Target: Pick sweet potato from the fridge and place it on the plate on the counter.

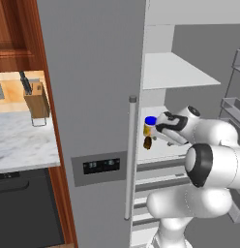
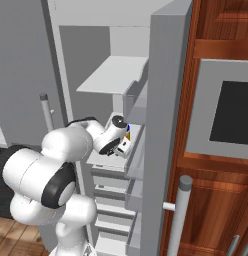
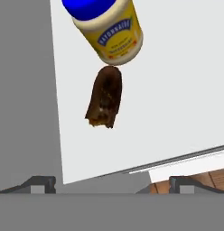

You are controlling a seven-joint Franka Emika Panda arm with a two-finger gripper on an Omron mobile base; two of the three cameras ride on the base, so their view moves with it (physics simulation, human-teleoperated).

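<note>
On the white fridge shelf [image 1: 156, 145] in the left base view, your small dark brown oblong sweet potato [image 1: 147, 142] lies just below the yellow jar with a blue lid [image 1: 149, 124]; the gripper [image 1: 158, 131] hovers near both.

In the right base view, the white arm reaches into the tall grey fridge [image 2: 166, 100].

In the hand view, the sweet potato [image 3: 105, 97] touches the jar [image 3: 109, 27], and your fingers [image 3: 41, 184] are spread wide, empty. Expect it light, firm and rough; grip across its narrow middle, clear of the jar.

one sweet potato [image 3: 105, 97], one yellow jar [image 3: 110, 28], one fridge [image 1: 100, 72], one knife block [image 1: 37, 99]
</note>
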